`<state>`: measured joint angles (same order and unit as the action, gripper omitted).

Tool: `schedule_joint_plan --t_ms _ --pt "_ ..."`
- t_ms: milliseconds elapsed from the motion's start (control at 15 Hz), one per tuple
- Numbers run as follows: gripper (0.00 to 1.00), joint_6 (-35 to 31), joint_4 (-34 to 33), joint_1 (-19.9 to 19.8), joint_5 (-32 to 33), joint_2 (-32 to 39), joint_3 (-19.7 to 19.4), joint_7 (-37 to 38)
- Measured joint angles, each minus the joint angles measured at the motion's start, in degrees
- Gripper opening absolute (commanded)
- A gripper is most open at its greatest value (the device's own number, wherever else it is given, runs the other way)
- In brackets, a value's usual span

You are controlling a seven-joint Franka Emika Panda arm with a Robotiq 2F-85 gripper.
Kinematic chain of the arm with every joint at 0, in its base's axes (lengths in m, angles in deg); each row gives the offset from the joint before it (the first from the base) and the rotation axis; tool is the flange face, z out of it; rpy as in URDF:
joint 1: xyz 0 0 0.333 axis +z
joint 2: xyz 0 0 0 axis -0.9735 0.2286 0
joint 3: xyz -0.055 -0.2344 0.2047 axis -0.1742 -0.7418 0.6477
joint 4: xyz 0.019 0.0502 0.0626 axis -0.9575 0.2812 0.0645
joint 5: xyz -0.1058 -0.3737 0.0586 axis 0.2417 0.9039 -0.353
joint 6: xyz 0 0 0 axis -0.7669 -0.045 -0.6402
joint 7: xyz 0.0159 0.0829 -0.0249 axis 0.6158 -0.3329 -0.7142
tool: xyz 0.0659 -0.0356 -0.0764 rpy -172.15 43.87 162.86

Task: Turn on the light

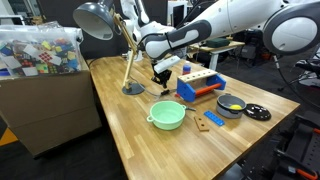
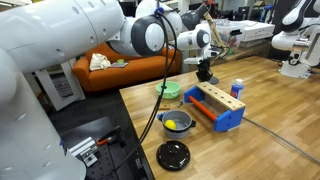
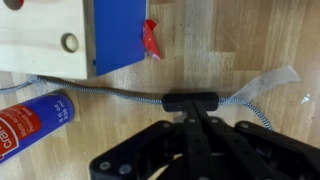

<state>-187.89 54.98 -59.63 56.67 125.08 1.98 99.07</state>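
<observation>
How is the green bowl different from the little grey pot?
The round green bowl looks empty; the small round grey pot holds something yellow. The bowl is pale green, the pot dark grey. A flat black round lid lies beside the pot, not the bowl. Both are round, open-topped and stand on the wooden table.

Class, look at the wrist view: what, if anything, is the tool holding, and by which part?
Nothing seems held: the tool, fingers shut, has its tip above the black switch of the cord.

End effector (image 3: 190,108) dark and blurred, cut off at wrist view's bottom edge, grip unclear, tube (image 3: 35,122) cropped at left
</observation>
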Motion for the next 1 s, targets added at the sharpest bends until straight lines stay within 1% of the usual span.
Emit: schedule_joint_plan --t_ms 667,1000 --pt "0.00 0.3 -3.8 -0.9 0.0 2.9 0.0 -3.8" --pt "0.00 0.1 -4.6 -1.4 0.0 3.9 0.6 -6.6"
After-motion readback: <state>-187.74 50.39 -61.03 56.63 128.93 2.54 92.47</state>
